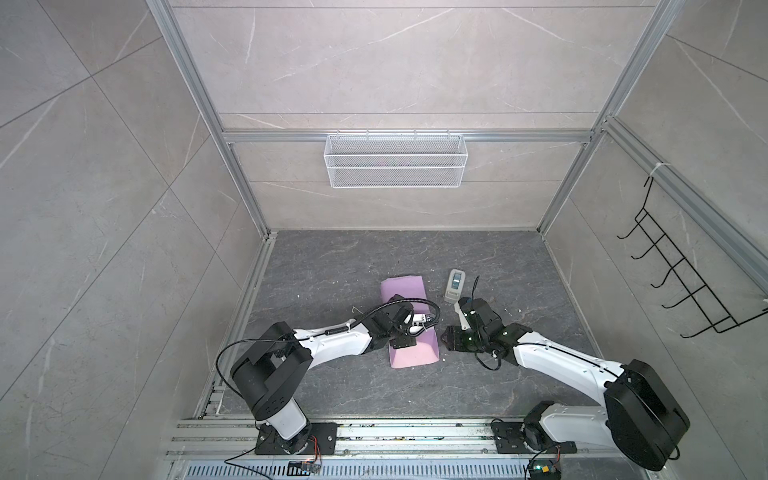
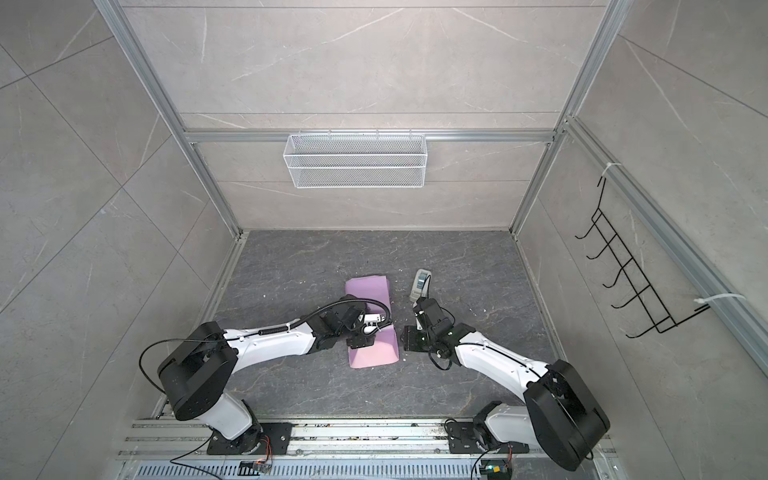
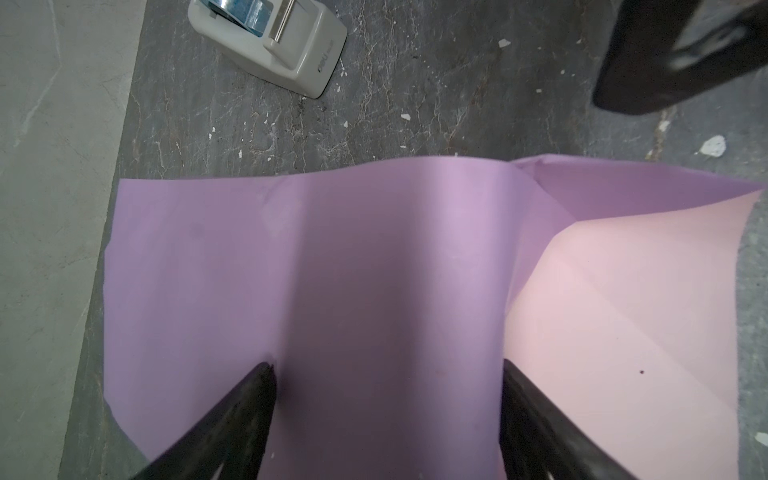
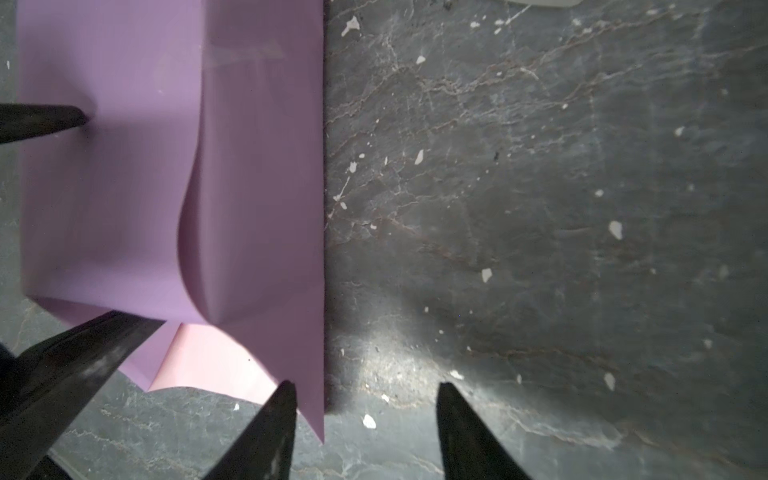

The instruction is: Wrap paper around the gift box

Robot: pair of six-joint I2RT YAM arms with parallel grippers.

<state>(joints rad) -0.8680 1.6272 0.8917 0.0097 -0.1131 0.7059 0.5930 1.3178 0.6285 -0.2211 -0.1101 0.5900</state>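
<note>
The paper (image 1: 415,355) (image 2: 374,355) lies folded over a raised block on the dark floor, lilac side out, with a pale pink inner face (image 3: 623,311) showing at one loose end. The gift box itself is hidden under it. My left gripper (image 3: 386,370) (image 1: 406,332) straddles the covered block, and its fingers (image 4: 41,120) press the paper against two opposite sides. My right gripper (image 4: 365,390) (image 1: 444,338) stands open just beside the paper's long edge. A loose lilac corner (image 4: 318,415) hangs between its fingertips, near one of them.
A grey-white tape dispenser (image 1: 454,286) (image 2: 419,284) (image 3: 270,45) stands behind the right gripper. Small white scraps dot the floor (image 4: 540,208). A white mesh basket (image 1: 395,160) hangs on the back wall, and a black hook rack (image 1: 685,282) on the right wall.
</note>
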